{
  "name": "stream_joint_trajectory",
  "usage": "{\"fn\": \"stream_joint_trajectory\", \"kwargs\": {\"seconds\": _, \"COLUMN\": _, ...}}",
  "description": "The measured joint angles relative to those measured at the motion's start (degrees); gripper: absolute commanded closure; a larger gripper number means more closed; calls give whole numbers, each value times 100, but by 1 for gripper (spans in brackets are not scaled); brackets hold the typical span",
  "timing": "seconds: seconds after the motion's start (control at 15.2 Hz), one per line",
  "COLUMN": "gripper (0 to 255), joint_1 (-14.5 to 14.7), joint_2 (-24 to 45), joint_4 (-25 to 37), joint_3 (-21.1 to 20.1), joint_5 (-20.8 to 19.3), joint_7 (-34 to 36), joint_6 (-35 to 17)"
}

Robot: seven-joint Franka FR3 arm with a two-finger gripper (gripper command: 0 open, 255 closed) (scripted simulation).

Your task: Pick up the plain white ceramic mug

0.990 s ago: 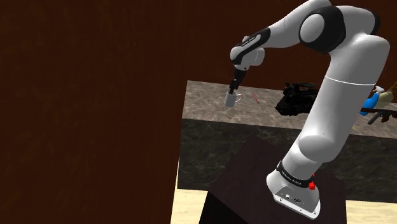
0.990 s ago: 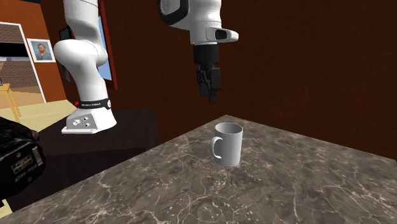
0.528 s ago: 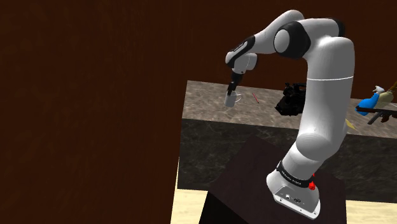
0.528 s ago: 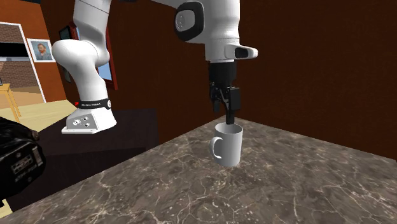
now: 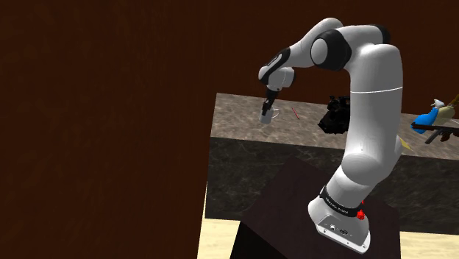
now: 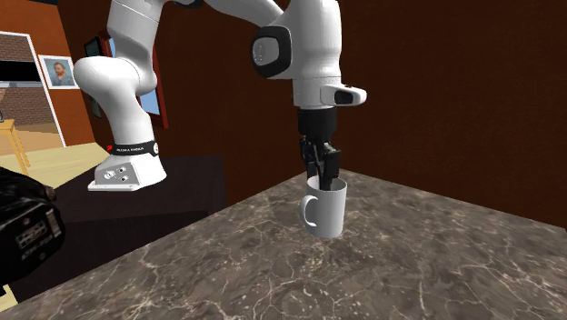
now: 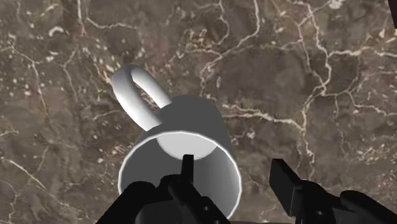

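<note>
Since the plain white cylindrical mug (image 6: 325, 209) stands upright near the corner of the dark, white-veined stone-look worktop (image 6: 427, 264), a rim pinch looks viable. The all-black two-finger end effector (image 7: 232, 164) straddles the mug wall on the side away from the loop handle (image 7: 135, 95), one finger inside, one outside, apart and not clamping. My read: rigid, light if empty, smooth so slippery, chip-prone. Grip the wall firmly and expect handle-side tilt.
</note>
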State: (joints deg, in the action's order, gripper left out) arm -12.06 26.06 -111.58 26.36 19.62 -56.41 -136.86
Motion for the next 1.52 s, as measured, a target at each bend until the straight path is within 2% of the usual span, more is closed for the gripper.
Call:
{"fn": "stream_joint_trajectory", "kwargs": {"seconds": 0.73, "gripper": 255, "joint_1": 15, "joint_2": -44, "joint_4": 5, "joint_3": 19, "joint_5": -29, "joint_7": 21, "joint_6": 42}}
{"fn": "stream_joint_trajectory", "kwargs": {"seconds": 1.52, "gripper": 255, "joint_1": 179, "joint_2": -610, "joint_4": 183, "joint_3": 248, "joint_5": -445, "joint_7": 306, "joint_6": 718}}
